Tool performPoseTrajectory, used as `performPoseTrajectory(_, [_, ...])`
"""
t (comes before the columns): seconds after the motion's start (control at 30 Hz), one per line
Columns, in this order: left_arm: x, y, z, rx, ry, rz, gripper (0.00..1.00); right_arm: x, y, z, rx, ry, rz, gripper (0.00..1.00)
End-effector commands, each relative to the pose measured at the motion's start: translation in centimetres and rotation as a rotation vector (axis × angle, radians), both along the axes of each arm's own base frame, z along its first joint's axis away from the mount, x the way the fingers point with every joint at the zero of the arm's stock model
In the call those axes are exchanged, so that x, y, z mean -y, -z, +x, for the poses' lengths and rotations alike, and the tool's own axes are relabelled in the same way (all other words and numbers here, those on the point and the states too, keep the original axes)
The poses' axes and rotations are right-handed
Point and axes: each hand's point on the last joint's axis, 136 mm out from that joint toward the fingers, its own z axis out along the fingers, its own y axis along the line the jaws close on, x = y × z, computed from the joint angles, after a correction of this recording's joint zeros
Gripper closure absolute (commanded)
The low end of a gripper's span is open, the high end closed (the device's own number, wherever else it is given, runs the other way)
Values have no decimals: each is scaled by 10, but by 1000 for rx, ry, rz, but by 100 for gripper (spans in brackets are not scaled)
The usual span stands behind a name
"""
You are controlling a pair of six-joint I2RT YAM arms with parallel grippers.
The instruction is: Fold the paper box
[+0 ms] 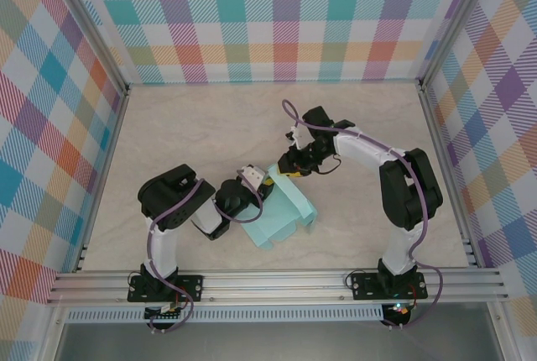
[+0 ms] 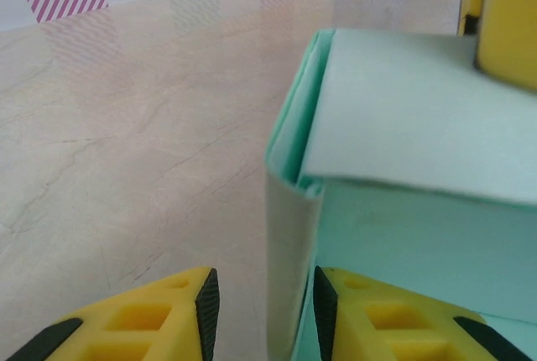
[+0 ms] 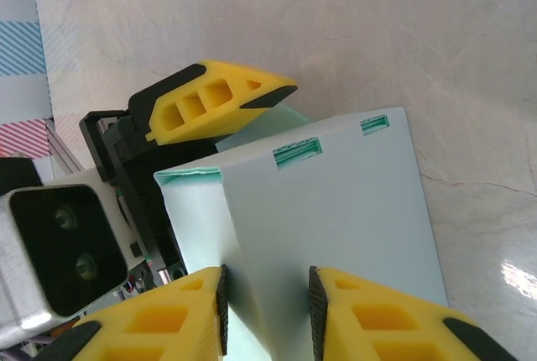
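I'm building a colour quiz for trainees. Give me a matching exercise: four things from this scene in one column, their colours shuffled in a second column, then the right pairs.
Things:
1. paper box
2. left gripper
3. table
4. back wall

Colours:
A. multicoloured plaid
B. pale aqua
C. yellow fingers, black pads
D. beige marble pattern

Pairs: 1-B, 2-C, 3-D, 4-A
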Motion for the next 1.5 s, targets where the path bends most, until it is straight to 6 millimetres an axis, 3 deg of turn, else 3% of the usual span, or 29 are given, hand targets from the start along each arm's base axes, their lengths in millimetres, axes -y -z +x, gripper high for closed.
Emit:
performPoseTrajectory(0.0, [-3,-20,-1,35,10,-26,63,12,34,-19,-108,-7,-123,69])
performPoseTrajectory(0.17, [-1,-24,-13,55,71,-11,63,13,34,-27,-115,-50,-116,69])
performPoseTrajectory(0.37, [-9,-11,-25,59,90,44,63,12,32,-40,-139,-89,-78,68])
performPoseTrajectory(0.57, [1,-10,-15,59,100,44,65,6,30,-50,-160,-130,-52,69])
performPoseTrajectory(0.77, [0,-10,-22,77,126,56,67,6,32,-58,-163,-151,-62,70])
performPoseTrajectory(0.93, [-4,-3,-22,66,113,74,88,8,36,-56,-160,-137,-82,70])
performPoseTrajectory(1.2, [11,13,-22,72,76,128,86,5,36,-54,-142,-132,-88,70])
performPoseTrajectory(1.47, [12,26,-19,51,47,146,83,6,37,-55,-141,-136,-98,70])
